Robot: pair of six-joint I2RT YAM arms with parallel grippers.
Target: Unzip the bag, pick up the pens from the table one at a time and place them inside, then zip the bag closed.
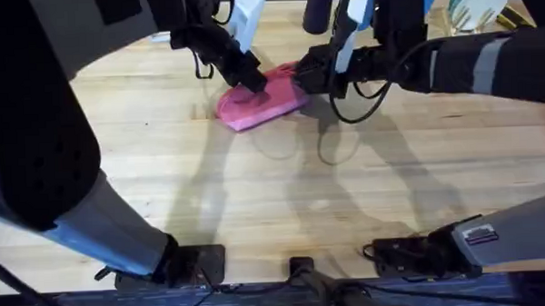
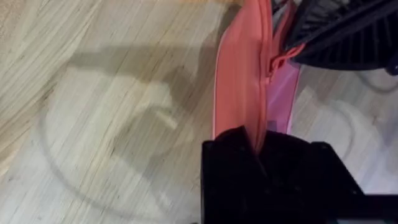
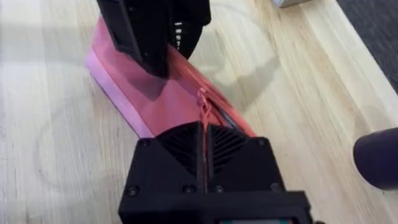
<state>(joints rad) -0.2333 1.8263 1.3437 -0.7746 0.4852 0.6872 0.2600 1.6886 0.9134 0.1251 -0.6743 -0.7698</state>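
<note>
A: Overhead, the bag (image 1: 257, 104) lies on the far middle of the surface (image 1: 283, 189). The left claw (image 1: 250, 79) bears on its left end, the right claw (image 1: 308, 74) meets its right end.

B: Why one at each end?

A: Likely one anchors the fabric so the other can draw the zipper along.

B: And the left wrist view?

A: The left claw (image 2: 258, 146) is pinched on the bag's (image 2: 239, 87) edge beside the zipper (image 2: 266, 81); the seam runs away from it toward the other claw (image 2: 336, 34).

B: The right wrist view?

A: The right claw (image 3: 204, 146) is closed on the zipper pull (image 3: 203, 106), whose tab runs into the slot between its halves. Past it the far claw (image 3: 158, 37) pins the pink fabric. The zipper looks closed along most of its length. I see no pens.
</note>
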